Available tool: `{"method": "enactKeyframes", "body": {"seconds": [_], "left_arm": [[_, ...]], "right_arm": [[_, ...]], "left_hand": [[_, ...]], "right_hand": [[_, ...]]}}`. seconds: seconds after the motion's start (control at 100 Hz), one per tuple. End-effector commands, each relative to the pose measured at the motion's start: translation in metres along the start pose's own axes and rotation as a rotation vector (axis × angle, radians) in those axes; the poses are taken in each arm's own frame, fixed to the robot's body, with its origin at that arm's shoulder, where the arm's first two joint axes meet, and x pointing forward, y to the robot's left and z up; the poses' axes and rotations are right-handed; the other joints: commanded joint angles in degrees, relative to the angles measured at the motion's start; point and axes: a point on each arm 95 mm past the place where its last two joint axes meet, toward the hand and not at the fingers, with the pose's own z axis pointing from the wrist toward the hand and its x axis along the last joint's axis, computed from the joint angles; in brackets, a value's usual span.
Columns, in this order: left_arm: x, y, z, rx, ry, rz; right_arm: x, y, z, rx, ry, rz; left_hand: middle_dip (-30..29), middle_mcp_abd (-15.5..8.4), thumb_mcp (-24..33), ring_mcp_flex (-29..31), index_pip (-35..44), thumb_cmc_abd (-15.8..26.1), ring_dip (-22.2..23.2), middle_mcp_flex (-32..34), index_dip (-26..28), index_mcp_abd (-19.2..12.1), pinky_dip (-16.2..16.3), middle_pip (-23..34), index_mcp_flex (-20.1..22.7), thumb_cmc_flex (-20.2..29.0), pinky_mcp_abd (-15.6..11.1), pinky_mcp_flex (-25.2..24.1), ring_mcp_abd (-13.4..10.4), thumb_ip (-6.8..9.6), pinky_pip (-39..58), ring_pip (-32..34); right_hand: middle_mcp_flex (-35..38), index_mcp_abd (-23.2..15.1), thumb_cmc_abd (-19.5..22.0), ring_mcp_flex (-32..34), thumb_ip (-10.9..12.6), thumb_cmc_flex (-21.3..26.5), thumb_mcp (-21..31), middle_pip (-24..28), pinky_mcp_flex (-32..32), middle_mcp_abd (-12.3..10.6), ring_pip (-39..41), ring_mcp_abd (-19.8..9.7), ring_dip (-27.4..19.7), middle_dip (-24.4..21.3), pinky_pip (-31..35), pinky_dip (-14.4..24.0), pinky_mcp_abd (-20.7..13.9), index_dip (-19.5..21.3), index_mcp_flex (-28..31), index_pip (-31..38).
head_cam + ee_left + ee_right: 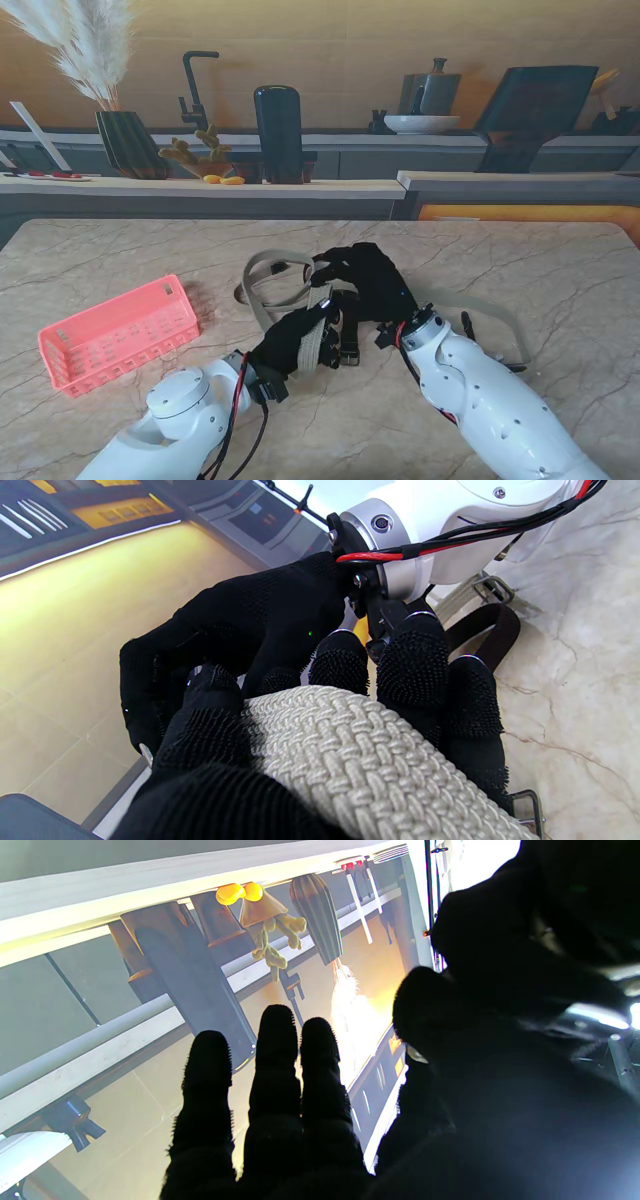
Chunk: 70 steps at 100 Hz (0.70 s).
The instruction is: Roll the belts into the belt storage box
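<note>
On the marble table [560, 270], a woven belt [350, 750] is gripped by the left hand [300, 340]; the right hand [365, 280] seems spread beside it, holding nothing; the pink box [120, 335] awaits, apparently unfilled.

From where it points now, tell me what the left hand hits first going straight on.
Most likely the right hand: the left wrist view shows it directly beyond the left hand, whose fingers are curled on the woven beige belt. The gap between them is unclear.
</note>
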Motion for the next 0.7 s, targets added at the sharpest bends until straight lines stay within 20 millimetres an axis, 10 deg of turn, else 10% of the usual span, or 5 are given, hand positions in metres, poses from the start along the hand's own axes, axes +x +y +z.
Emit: {"method": "enactKeyframes", "body": {"seconds": [0.0, 0.43, 0.69], "left_arm": [[-0.0011, 0.0044, 0.0000, -0.008, 0.004, -0.016], [0.0025, 0.0052, -0.0034, 0.038, 0.039, -0.044], [0.0040, 0.0027, -0.0020, 0.163, 0.062, 0.109]], "right_arm": [[0.0061, -0.0028, 0.0025, 0.005, 0.023, 0.010], [0.0001, -0.0058, 0.0014, 0.065, 0.053, -0.016], [-0.0004, -0.0056, -0.0003, 0.037, -0.006, -0.010]], "left_hand": [[-0.4, -0.7, -0.5, 0.9, 2.2, 3.5, -0.5, 1.6, 1.6, -0.5, 1.5, 0.5, 0.3, 0.0, 1.3, 0.3, 1.3, 0.54, 0.7, 1.0], [0.0, -1.2, 0.0, 0.5, 2.1, 0.1, -0.5, 1.3, 0.7, -1.5, 1.6, 1.5, 0.5, -1.1, 0.5, 0.0, 0.7, 1.42, 0.8, 1.7], [-1.0, 0.0, 1.5, -8.1, -12.9, -5.9, 0.0, -5.7, -12.8, -2.7, 0.1, -5.2, -1.6, -8.4, -1.0, -7.1, 2.1, 2.70, -4.8, -4.9]], "right_hand": [[1.9, -6.9, -1.2, 1.1, -3.6, 0.4, -3.3, 0.0, 0.0, -0.8, 0.5, -1.4, 0.4, 0.4, 1.9, -1.6, -1.4, -1.3, 6.6, 9.5], [18.7, -3.6, 0.3, 7.0, -3.6, -3.0, -5.3, -1.9, 2.4, -6.1, -0.3, -2.1, 0.7, -0.8, 2.2, -1.8, 0.3, -8.1, 17.7, 11.8], [29.3, 3.6, -1.5, 10.7, -3.3, -2.2, -2.5, -1.8, 4.0, -7.3, 1.9, -2.2, 2.3, -1.1, 2.9, -1.7, 1.4, -11.7, 21.4, 12.7]]}}
